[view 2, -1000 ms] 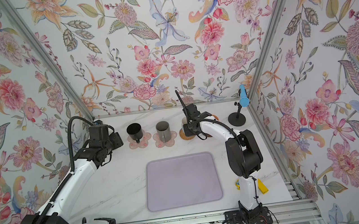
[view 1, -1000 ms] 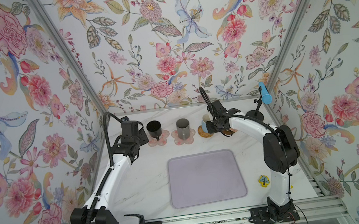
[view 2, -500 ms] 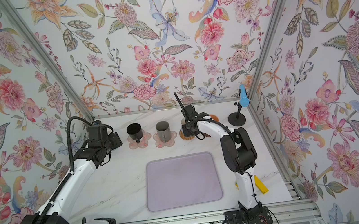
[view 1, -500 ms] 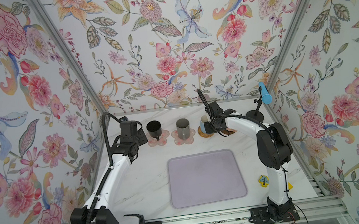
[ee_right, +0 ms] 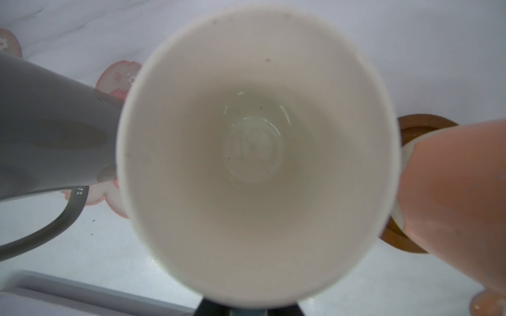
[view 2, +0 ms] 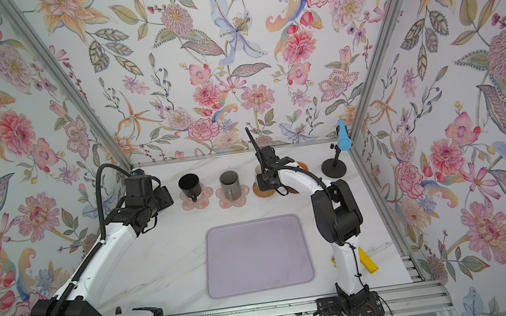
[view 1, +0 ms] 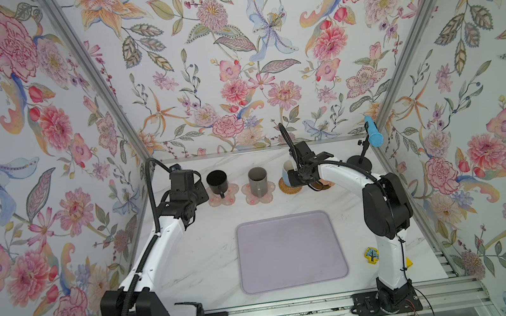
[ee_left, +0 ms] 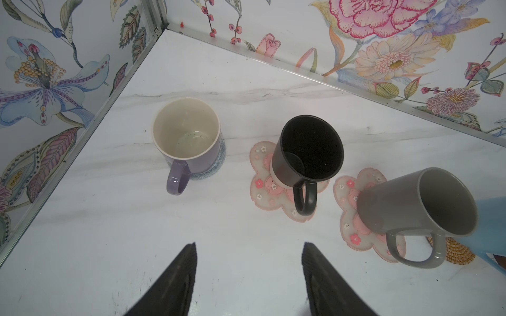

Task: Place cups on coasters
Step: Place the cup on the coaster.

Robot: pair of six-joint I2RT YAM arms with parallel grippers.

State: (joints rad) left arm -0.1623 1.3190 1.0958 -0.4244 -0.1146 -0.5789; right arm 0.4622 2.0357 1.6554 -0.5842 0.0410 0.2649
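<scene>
My right gripper is shut on the light blue cup, whose cream inside fills the right wrist view. In a top view this cup is over the woven rattan coaster; contact cannot be judged. The black cup and grey cup each stand on a pink flower coaster. The lavender cup stands on the knitted coaster. The peach cup sits on the brown disc. My left gripper hangs open and holds nothing, in front of these cups.
A large lavender mat lies mid-table. A black round stand with a blue-tipped rod stands at the back right corner. A small yellow tag lies by the right arm's base. Flowered walls close in three sides.
The right arm has shifted slightly to the left with the light blue cup, its elbow drawing inward. The left arm has not moved.
</scene>
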